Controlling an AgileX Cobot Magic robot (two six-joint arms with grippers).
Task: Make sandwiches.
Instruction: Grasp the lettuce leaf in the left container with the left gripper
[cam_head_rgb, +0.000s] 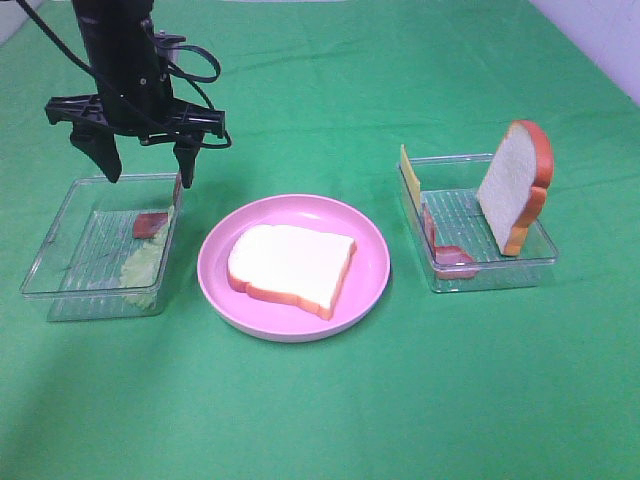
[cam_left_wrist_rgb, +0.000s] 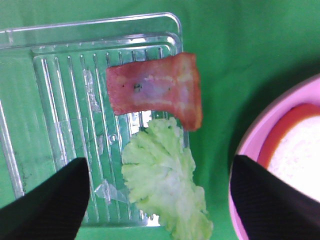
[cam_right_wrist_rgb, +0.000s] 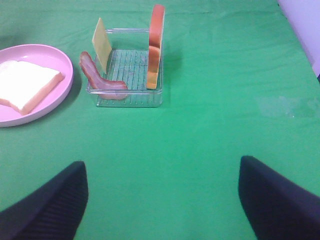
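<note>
green cloth (cam_head_rgb: 320, 420), bread (cam_head_rgb: 290, 265) on plate (cam_head_rgb: 372, 272) (pink)

Before me, the plate (cam_head_rgb: 215, 275) with a bread slice (cam_head_rgb: 290, 265) sits between a left tray (cam_head_rgb: 70, 240) holding lettuce (cam_head_rgb: 145, 265) and a right tray (cam_head_rgb: 490, 276) holding cheese (cam_head_rgb: 408, 178).

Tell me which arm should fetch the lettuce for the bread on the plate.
Left. The left gripper, open, hangs right above the left tray, where the lettuce lies draped over the rim. The right gripper, also open, is over bare cloth, facing the other tray.

Clear ribbed plastic tray (cam_left_wrist_rgb: 50, 75); matt cloth (cam_head_rgb: 330, 400)
</note>
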